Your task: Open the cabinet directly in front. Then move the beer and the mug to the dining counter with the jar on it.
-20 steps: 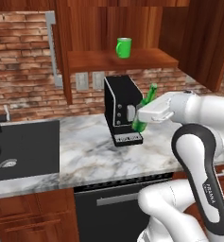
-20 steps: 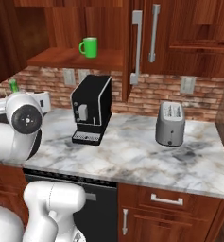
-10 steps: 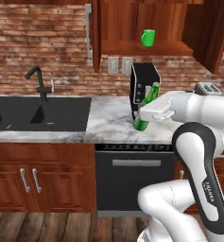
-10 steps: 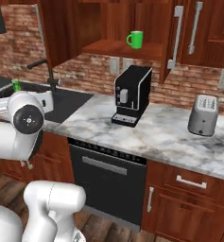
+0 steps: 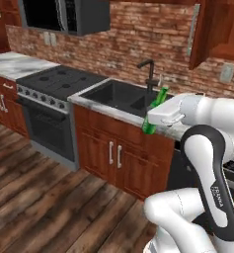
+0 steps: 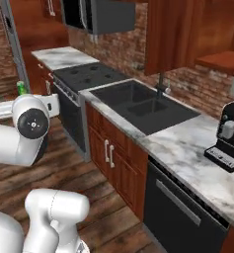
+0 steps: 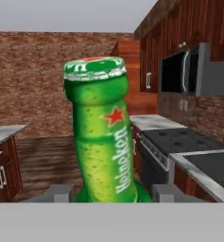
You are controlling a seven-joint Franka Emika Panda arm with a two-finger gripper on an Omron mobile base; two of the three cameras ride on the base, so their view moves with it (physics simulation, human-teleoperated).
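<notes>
I see the gripper [image 5: 155, 114] closed around the beer [image 5: 154, 109], a slim green bottle tilted with its neck up and to the right in the left base view. The bottle is carried in the air in front of the counter edge, its base level with the marble lip beside the black sink [image 5: 119, 95]. In the hand view the beer's neck [image 7: 103, 137] rises between the two fingers, one fingertip [image 7: 59, 193] on each side of its shoulder, cap uppermost.

In the right base view the bottle's cap [image 6: 21, 88] peeks just above the arm's white wrist, at the left of the picture.

To the left of the sink stands a black stove [image 5: 53, 84] with its oven door below. A microwave [image 5: 69, 15] hangs above it. Wooden base cabinets [image 5: 113, 150] run under the counter. Open wooden floor [image 5: 34, 202] spreads wide in front of them. On the right base view a black coffee machine [image 6: 229, 141] sits on the marble counter [image 6: 187, 148], right of the sink.
</notes>
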